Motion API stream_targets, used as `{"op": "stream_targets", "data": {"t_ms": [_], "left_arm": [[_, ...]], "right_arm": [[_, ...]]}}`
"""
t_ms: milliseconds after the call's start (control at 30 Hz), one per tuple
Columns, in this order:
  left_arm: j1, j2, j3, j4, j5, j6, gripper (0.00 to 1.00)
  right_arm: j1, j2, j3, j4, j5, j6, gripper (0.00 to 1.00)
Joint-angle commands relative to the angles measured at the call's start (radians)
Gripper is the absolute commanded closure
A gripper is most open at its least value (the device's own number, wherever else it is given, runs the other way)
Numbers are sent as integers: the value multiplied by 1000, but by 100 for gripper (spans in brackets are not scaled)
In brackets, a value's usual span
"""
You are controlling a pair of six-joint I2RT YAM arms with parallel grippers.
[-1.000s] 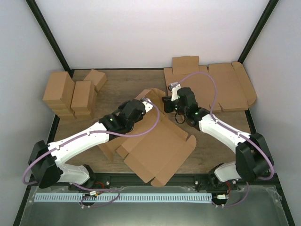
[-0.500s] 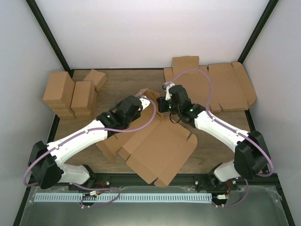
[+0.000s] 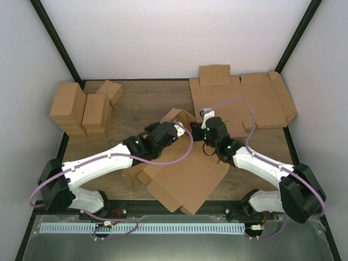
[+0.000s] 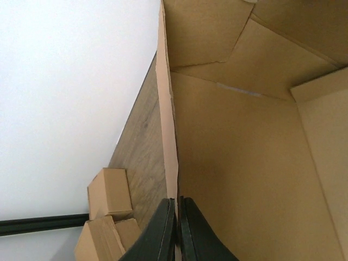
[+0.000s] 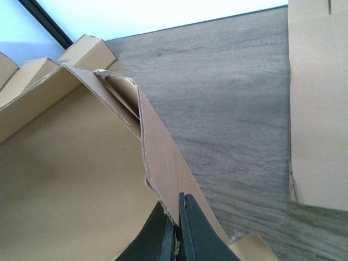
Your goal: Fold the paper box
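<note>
A plain brown die-cut cardboard paper box (image 3: 190,174) lies half-formed at the centre of the wooden counter (image 3: 147,100), spreading toward six o'clock. Its thin raised walls could buckle, tear or slip free if the two arms pull unevenly. At the box's twelve o'clock end, the left gripper (image 4: 176,202) is pinched tight on one upright wall edge. The right gripper (image 5: 178,200) is pinched tight on a neighbouring wall.

The paper box (image 3: 187,176) now lies slightly closer to the near edge of the bench (image 3: 147,98) than a second ago. Its far flaps stand a little lower and meet in a raised corner. The left tool (image 3: 179,128) is farther right and nearer. The right tool (image 3: 195,130) is nearer too, leaving the two tools closer together.
</note>
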State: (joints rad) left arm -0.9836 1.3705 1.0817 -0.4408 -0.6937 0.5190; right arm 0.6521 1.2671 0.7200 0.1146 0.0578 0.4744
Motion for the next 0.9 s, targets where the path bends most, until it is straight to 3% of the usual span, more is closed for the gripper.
{"op": "stream_targets", "data": {"t_ms": [0, 367, 467, 667, 867], "left_arm": [[-81, 35, -24, 20, -137, 48, 96], [-165, 140, 1, -50, -229, -37, 94], [-167, 155, 45, -105, -185, -104, 84], [-166, 136, 144, -201, -66, -222, 52], [-140, 74, 297, -321, 220, -359, 22]], "right_arm": [[14, -25, -68, 81, 20, 56, 99], [14, -77, -204, 192, 19, 29, 99], [14, -89, -220, 195, 39, 23, 99], [14, -111, -248, 227, 37, -27, 99], [14, -112, -255, 259, 38, -122, 99]]}}
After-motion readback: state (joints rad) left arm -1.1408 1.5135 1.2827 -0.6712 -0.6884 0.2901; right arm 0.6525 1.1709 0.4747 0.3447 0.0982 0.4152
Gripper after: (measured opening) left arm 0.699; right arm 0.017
